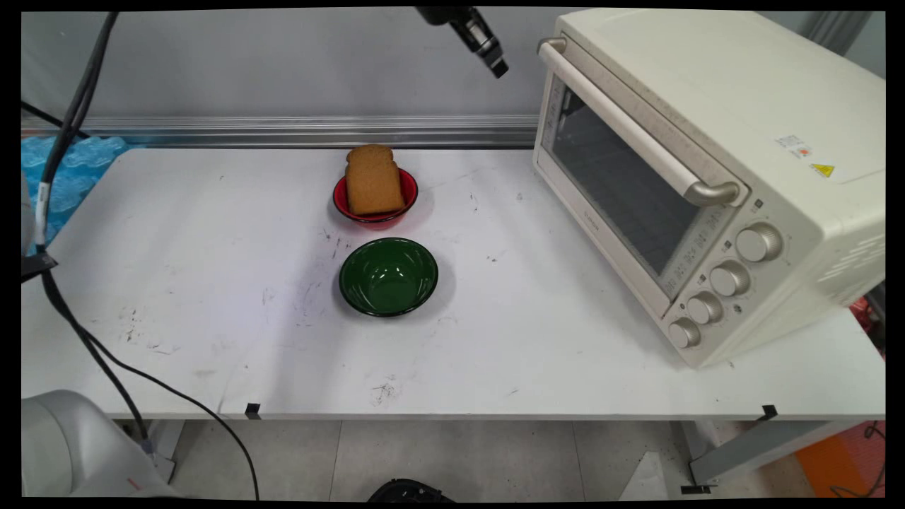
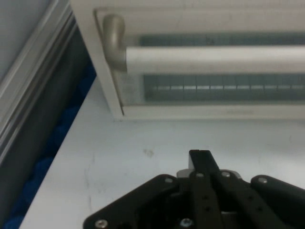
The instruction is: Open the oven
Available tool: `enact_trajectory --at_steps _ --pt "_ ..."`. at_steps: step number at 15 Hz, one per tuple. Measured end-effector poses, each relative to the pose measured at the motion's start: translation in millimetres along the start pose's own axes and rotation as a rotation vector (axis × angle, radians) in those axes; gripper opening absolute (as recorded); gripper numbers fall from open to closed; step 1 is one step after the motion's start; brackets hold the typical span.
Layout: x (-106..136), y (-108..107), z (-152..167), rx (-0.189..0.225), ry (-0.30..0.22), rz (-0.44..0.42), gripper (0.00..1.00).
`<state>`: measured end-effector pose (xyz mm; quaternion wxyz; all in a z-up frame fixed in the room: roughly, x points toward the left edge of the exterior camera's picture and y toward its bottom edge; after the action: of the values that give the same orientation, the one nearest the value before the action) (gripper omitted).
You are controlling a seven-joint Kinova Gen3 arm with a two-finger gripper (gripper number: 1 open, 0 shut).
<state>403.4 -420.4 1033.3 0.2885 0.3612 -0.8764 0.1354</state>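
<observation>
The white table (image 1: 212,283) is filling most of the main view, from the left edge to the lower right. On it, taking up the right third of the frame, a cream toaster oven (image 1: 707,177) is sitting at an angle, its glass door closed; its long handle (image 1: 636,124) is running across the top of the door and four knobs (image 1: 728,279) are lining up down its lower right corner. In the middle of the frame a green bowl (image 1: 388,276) is standing empty. Just above it in the picture, close but not touching, a red bowl (image 1: 406,185) is holding a slice of brown bread (image 1: 372,180), which is leaning up out of it.

The black gripper (image 1: 497,68) is hanging at the top edge, centre-right, just left of the oven's upper left corner and well above both bowls. In the hand view the gripper (image 2: 201,157) is rising from the bottom edge with its fingers pressed together, holding nothing; the oven door and handle (image 2: 214,58) are spanning the top of that frame, with bare table between.
</observation>
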Motion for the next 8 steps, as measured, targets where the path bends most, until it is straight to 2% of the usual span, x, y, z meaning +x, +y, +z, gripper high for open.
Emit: enact_trajectory --at_steps 8 --pt "29 7 4 -0.017 0.054 -0.019 0.0"
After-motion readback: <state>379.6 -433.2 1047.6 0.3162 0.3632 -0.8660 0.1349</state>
